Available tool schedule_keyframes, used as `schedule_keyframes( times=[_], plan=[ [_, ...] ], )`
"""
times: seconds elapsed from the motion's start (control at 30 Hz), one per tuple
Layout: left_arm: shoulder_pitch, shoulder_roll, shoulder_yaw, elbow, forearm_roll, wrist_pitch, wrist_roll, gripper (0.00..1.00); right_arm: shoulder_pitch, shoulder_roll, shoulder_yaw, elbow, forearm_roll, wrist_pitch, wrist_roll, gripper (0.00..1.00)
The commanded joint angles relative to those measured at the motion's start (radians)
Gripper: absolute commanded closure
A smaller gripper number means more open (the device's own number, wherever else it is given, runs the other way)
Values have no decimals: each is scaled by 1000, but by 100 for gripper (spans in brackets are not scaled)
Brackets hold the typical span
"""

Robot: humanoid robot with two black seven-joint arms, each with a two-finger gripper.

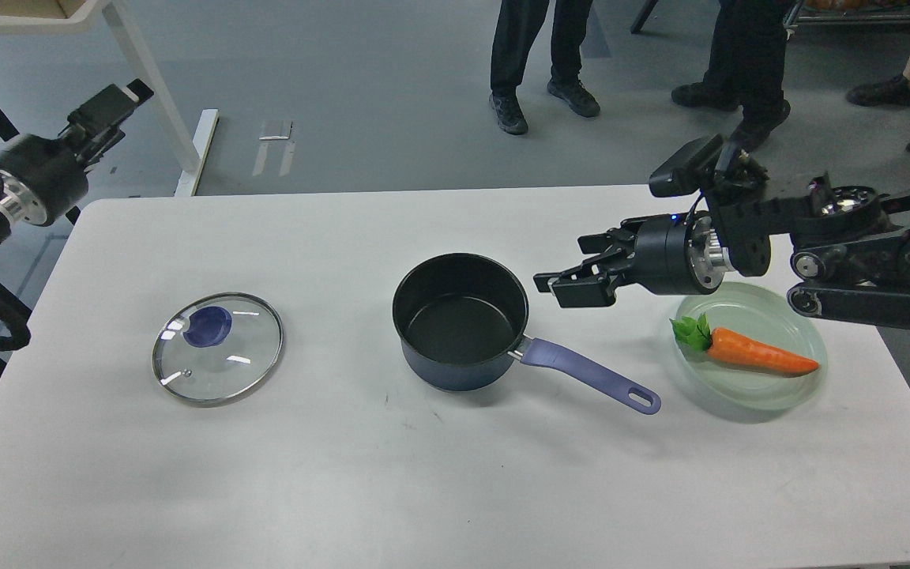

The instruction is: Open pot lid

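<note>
The dark blue pot (459, 320) stands uncovered in the middle of the white table (455, 490), its purple handle (585, 373) pointing to the right front. The glass lid (218, 348) with a blue knob (208, 325) lies flat on the table to the pot's left. My right gripper (562, 283) hovers open and empty just right of the pot's rim, above and behind the handle. My left gripper (111, 103) is raised off the table's far left corner, far from the lid; its fingers cannot be told apart.
A pale green plate (799, 379) with an orange toy carrot (751, 357) sits at the right, under my right arm. People's legs (538, 55) stand beyond the far table edge. A white table leg (151, 87) stands at the back left.
</note>
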Motion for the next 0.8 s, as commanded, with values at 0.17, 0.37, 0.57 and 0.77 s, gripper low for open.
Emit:
schedule_keyframes(
  times=[0.17, 0.37, 0.57, 0.77],
  plan=[
    [-5, -79, -69, 17, -377, -75, 0, 1, -247, -127, 625, -131, 170, -2, 0, 1],
    [6, -173, -116, 109, -552, -132, 0, 1, -398, -105, 865, -240, 366, -10, 0, 0],
    [10, -269, -116, 210, -657, -193, 0, 1, -485, -85, 902, -287, 679, -5, 12, 0],
    [21, -326, -116, 230, -706, -204, 0, 1, -560, -39, 920, -324, 959, -11, 69, 0]
  ],
)
